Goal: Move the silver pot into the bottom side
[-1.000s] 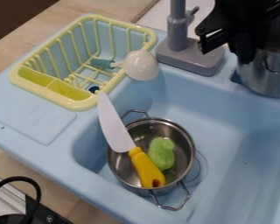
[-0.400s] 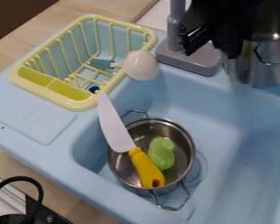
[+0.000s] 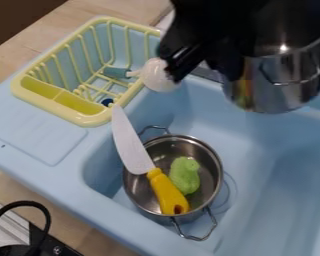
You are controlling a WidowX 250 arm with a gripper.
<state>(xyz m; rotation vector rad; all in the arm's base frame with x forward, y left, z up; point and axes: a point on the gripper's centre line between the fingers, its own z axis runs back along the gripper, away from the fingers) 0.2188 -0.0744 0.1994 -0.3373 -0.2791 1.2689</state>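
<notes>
Gripper (image 3: 216, 60): positioned above the faucet-side edge of the blue sink (image 3: 283, 195). State: clamped on the silver pot (image 3: 276, 85); the exact contact point is hidden by the gripper's dark body. The silver pot is suspended over the basin at that same edge, its base above the basin floor and its wire handle facing outward.

Inside the basin, near the edge on the drying-rack side, a two-handled steel pot (image 3: 142, 197) sits on the floor. It contains a green toy item (image 3: 185, 175) and the yellow handle of a knife (image 3: 130, 145). The blade slants out over the pot's rim, tip directed toward the rack.

The yellow drying rack (image 3: 89, 120) stands at the sink's corner beside the basin. A white rounded utensil head (image 3: 156, 77) overlaps its basin-side rim. A black cable (image 3: 19, 204) curves outside the sink's outer edge.
</notes>
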